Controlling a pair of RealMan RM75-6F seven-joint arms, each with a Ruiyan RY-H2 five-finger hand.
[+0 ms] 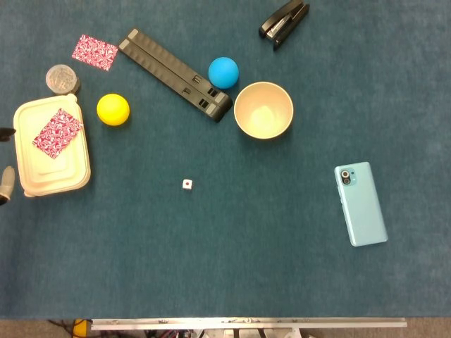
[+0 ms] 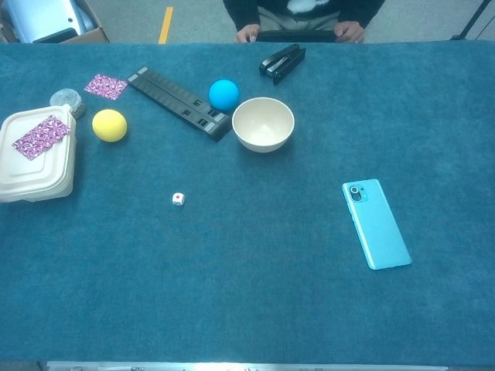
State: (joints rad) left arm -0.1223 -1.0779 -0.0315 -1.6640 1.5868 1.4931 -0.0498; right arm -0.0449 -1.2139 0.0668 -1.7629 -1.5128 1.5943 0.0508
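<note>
Clamshell food box [image 1: 51,147], left edge of frame: light, thin, crushable; take it by both side rims. Left hand [image 1: 5,184] shows only fingertips beside it, grip indiscernible; right hand out of sight.

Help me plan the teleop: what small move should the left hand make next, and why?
Probably ease the left hand rightward toward the closed clamshell box: only fingertips show at the head view's left edge, just beside the box and apparently not touching it.

The desk [image 1: 211,267] is covered in teal cloth. A yellow ball [image 1: 113,109], a blue ball [image 1: 223,72] and a cream bowl [image 1: 263,110] are seen. Red-and-white patterning is borne by the card [image 1: 58,132] on the cream box [image 1: 35,172].
</note>
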